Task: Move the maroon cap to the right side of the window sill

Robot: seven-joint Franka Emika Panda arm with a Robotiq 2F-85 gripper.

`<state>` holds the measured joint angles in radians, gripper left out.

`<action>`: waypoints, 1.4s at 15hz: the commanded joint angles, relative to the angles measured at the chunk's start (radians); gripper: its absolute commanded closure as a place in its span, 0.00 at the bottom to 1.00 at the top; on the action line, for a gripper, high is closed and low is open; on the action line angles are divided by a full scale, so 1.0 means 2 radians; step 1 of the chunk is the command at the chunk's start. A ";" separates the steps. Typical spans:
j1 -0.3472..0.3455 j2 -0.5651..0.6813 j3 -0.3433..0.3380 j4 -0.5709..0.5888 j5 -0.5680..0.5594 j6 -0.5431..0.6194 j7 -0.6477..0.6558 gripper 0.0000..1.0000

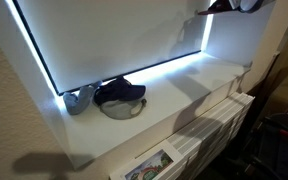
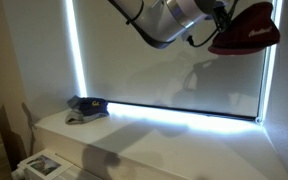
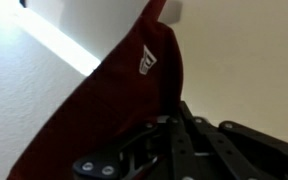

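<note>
White roller blind (image 2: 174, 60) with glowing edges fills the window, and a long, deep white window-sill surface (image 2: 164, 140) runs along its foot. The hand (image 2: 222, 28) hangs high above one end of this surface, close to the blind's lit vertical edge (image 2: 267, 70) and the window reveal beside it. Its fingers are closed on a small maroon fabric baseball cap (image 2: 249, 32), which hangs in the air just beside the hand, well clear of the surface. In the wrist view the maroon cap (image 3: 114, 90) fills the frame right in front of the hand (image 3: 169, 150), pale mark facing the camera and cloth reaching down into the black finger links; the fingertips are hidden behind it.

Directly below the hand the surface is bare out to its front edge (image 1: 199, 105) and the end wall. Far from the hand, at the opposite end and tight against the bright strip under the blind, lie a dark navy cap (image 1: 119, 93) and a small grey-blue cap (image 1: 79, 98), touching each other. Below the front edge stands a white slatted radiator (image 1: 219, 120)
</note>
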<state>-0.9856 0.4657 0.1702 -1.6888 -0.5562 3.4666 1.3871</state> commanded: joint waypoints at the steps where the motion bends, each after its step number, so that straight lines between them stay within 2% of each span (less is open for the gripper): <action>1: -0.078 0.007 0.132 0.009 -0.051 -0.003 -0.008 0.71; 2: -0.038 -0.004 0.074 0.014 -0.026 -0.007 -0.002 0.95; 3: -0.053 -0.002 0.103 0.013 -0.035 -0.008 -0.002 0.90; 4: -0.059 -0.001 0.115 0.012 -0.038 -0.008 -0.002 0.81; 6: -0.062 0.003 0.120 0.012 -0.039 -0.008 -0.003 0.71; 21: -0.066 0.007 0.121 0.012 -0.040 -0.007 -0.003 0.71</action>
<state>-1.1180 0.4791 0.4129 -1.6645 -0.6370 3.4526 1.3817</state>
